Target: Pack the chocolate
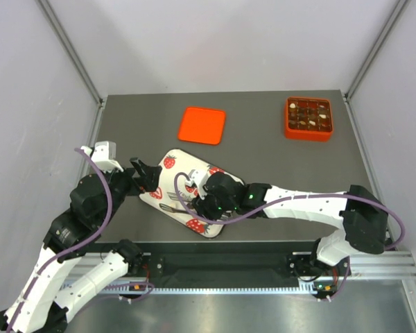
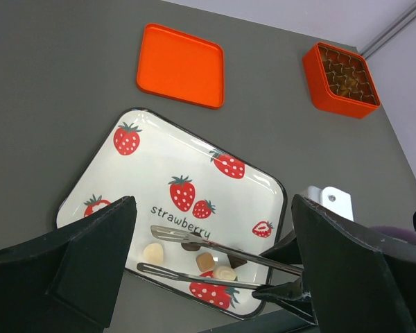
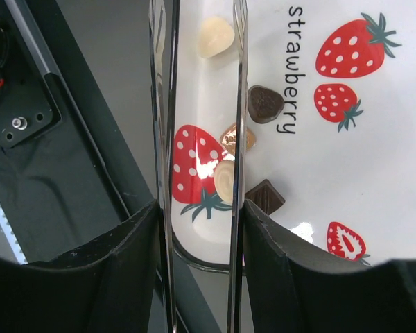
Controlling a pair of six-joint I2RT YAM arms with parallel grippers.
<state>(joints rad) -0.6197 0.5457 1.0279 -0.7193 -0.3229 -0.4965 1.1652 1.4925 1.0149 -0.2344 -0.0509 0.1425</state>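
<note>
Several chocolate pieces lie near the front corner of the white strawberry tray (image 2: 152, 166): a cream piece (image 3: 215, 37), a dark round one (image 3: 265, 104), a light brown one (image 3: 237, 137), a cream roll (image 3: 225, 180) and a dark square (image 3: 265, 196). My right gripper (image 3: 200, 215) is shut on metal tongs (image 3: 237, 83) and holds them low over these pieces. The tong arms stand apart, with the cream roll and the cream piece between them. My left gripper (image 2: 213, 208) is open and empty, above the tray's left edge (image 1: 173, 182).
An orange box (image 1: 308, 118) with compartments holding chocolates stands at the back right. Its flat orange lid (image 1: 202, 125) lies at the back middle. The tray sits close to the table's front edge, between both arms.
</note>
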